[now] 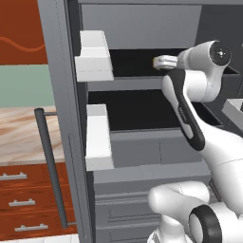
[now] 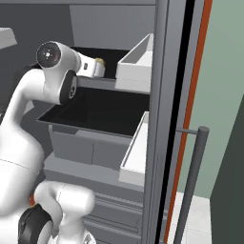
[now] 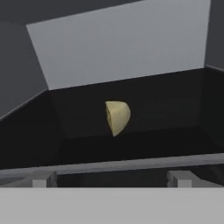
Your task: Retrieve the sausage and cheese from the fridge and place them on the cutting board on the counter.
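Note:
The fridge [image 1: 142,152] stands open with my arm reaching into its upper dark shelf [image 1: 133,61]. In the hand view the cheese [image 3: 117,116], a pale yellow wedge-like chunk, lies on the black shelf floor straight ahead of my gripper [image 3: 111,179]. The fingertips [image 3: 41,179] stand wide apart at the shelf's front lip, open, with nothing between them and well short of the cheese. From the base views the gripper [image 1: 159,61] [image 2: 97,66] sits just inside the shelf mouth. A strip of the counter [image 1: 19,133] shows left of the fridge door. The sausage and the cutting board are out of view.
White door bins [image 1: 95,54] [image 1: 98,137] hang on the left door, and others [image 2: 136,62] [image 2: 136,152] on the right door, close beside the arm. Long bar handles [image 1: 50,166] [image 2: 193,181] stick out. Red-brown drawers [image 1: 19,201] sit under the counter.

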### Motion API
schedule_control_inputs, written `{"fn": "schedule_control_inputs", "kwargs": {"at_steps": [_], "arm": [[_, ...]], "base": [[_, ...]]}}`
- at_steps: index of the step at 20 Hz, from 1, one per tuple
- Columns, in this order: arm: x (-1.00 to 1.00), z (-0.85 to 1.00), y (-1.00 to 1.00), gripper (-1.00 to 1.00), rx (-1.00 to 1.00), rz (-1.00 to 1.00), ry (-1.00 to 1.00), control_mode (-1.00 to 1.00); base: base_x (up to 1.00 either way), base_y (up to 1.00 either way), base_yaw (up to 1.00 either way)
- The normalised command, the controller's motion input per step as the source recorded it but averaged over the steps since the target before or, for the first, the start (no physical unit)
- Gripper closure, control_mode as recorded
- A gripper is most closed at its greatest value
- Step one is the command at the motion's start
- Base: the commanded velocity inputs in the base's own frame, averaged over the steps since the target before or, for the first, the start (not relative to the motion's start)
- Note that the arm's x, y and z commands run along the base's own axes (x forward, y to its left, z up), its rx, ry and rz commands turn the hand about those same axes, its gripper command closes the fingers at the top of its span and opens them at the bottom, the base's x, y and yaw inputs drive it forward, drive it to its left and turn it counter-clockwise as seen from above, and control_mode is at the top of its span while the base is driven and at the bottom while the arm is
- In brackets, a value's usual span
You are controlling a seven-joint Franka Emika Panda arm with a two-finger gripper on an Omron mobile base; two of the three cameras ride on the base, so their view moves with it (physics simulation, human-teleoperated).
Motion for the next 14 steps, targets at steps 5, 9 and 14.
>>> {"fn": "schedule_control_inputs", "kwargs": {"at_steps": [5,9,14], "arm": [[0.31,0.00,0.00,-1.00,-0.01,0.07,0.05,-1.00],[0.39,-0.03,0.00,-1.00,0.00,0.00,0.07,-1.00],[0.46,0.00,0.00,-1.00,0.00,0.00,0.02,-1.00]], "base": [[0.00,0.00,0.00],[0.00,0.00,0.00],[0.00,0.00,0.00]]}}
